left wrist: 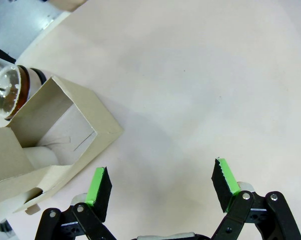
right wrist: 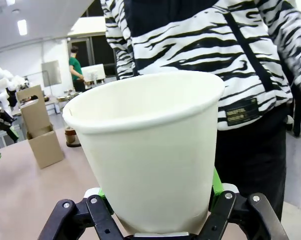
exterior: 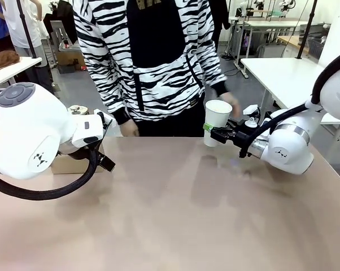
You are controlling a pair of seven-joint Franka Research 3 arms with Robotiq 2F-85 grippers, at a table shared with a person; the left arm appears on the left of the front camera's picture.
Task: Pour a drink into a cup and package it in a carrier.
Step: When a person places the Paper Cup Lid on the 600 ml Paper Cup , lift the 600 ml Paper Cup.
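So the right fingers (exterior: 208, 128) are clamped on the cup (exterior: 217, 120), gripping it around its middle. The cup is upright with its mouth open, held over the table (exterior: 170, 226) in the upper right of the front view, close to the far edge. In the right wrist view the cup (right wrist: 150, 150) takes up the middle of the frame with green pads (right wrist: 216, 182) pressed against both sides, and I can see its pale inner wall from that angle. The person (exterior: 153, 56) in the zebra-striped hoodie stands at the far side, one hand (exterior: 233, 103) blurred just behind and to the right of the cup, the other hand (exterior: 128, 129) down by the table's far edge. Can't tell whether that blurred hand touches the cup. The left fingers (left wrist: 100, 184) are spread wide with nothing between them, hanging over bare table at the bottom of the left wrist view. The carrier (left wrist: 65, 125) sits on the left side of that frame, near one finger but apart from it. The jug (left wrist: 20, 82) with the dark drink (left wrist: 6, 99) stands right against it in the upper left. In the right wrist view the carrier (right wrist: 38, 132) is far off at the left edge, handle up, with the jug (right wrist: 70, 136) just beside it.
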